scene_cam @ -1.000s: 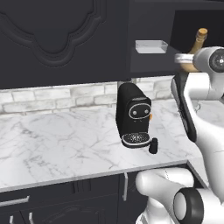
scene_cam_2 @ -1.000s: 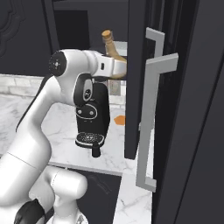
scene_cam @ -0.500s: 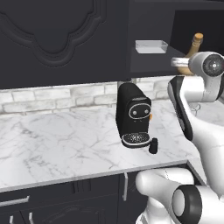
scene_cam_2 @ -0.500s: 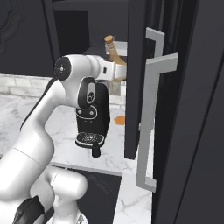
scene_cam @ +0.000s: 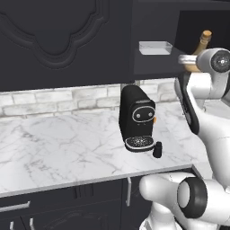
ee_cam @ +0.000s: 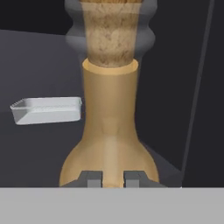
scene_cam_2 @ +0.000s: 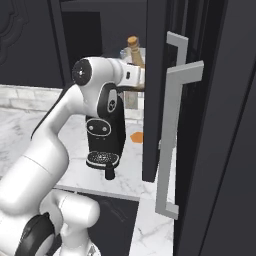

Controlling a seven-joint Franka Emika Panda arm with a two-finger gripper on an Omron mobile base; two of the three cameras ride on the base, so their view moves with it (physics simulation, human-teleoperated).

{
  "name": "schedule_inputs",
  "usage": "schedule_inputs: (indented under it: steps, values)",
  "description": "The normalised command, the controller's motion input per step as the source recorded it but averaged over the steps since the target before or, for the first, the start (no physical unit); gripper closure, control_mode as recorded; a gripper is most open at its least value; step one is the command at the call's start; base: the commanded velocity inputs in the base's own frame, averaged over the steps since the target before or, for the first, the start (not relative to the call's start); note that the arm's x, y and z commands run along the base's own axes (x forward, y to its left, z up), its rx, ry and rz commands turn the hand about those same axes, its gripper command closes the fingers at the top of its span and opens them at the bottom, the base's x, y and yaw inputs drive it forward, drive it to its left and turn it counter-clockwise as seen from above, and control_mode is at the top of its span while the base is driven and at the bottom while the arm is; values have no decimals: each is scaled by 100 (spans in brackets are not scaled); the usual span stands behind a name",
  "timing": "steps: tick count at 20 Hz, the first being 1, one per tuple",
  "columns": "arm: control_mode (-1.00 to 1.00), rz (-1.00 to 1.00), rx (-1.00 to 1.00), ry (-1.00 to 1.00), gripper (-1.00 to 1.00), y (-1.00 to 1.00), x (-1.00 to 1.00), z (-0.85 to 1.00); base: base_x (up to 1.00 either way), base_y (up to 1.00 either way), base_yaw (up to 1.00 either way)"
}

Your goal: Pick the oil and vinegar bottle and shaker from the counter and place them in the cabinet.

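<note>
Carried further toward the cabinet (scene_cam: 157, 67), the gripper (ee_cam: 111, 178) clamps the oil and vinegar bottle (ee_cam: 110, 118), upright, stopper up.

The arm is raised high and reaches forward, its hand (ee_cam: 112, 180) clamped, fingertips (ee_cam: 92, 179) close together.

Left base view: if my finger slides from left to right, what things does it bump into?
Coffee machine → clear tray up on the cabinet shelf → shaker on the counter → oil and vinegar bottle.
</note>
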Motion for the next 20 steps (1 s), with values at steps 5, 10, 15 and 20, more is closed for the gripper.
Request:
schedule_inputs:
  steps: [5,10,15,20]
  values:
    - [-100,0,0,0,100,-19,39,-26,0,0,0]
    - [-100,0,0,0,100,-6,44,-47,0,0,0]
    - [-100,0,0,0,100,0,45,-53,0,0,0]
    - [-100,0,0,0,100,0,51,-50,0,0,0]
